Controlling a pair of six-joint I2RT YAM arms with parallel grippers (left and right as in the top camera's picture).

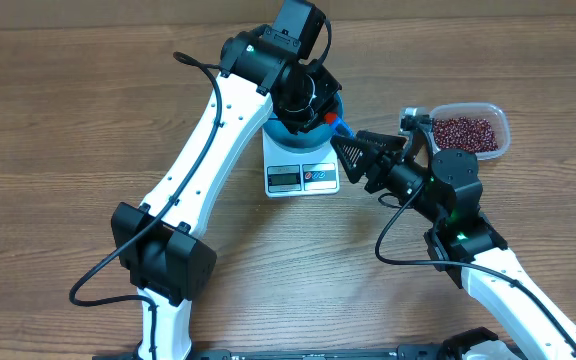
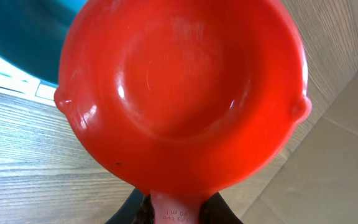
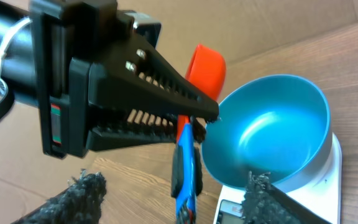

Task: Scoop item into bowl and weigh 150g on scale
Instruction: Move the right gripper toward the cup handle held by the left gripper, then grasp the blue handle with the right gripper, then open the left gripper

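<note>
The scoop is gripped by its handle in the clenched left tool and is held just above the bowl, by its far-right rim. The scoop's red cup is seen to be empty. The bowl is set on the scale, near the middle of the desk's far edge, and no beans are seen in it. All the beans are seen in the tub, which stands to the right of the scale, toward the far right corner. The right tool is held just beside the bowl's right rim with its 2 fingers apart. Nothing is grasped by it, though a blue piece hanging below the scoop lies between the fingers. The step in hand is judged to be the passing of the scoop from the left tool to the right, with none of the 150 g delivered yet. For the next move, the scoop would have to be gripped by its blue handle in the right tool. It would then have to be let go by the left tool. The scale's reading cannot be made out.
</note>
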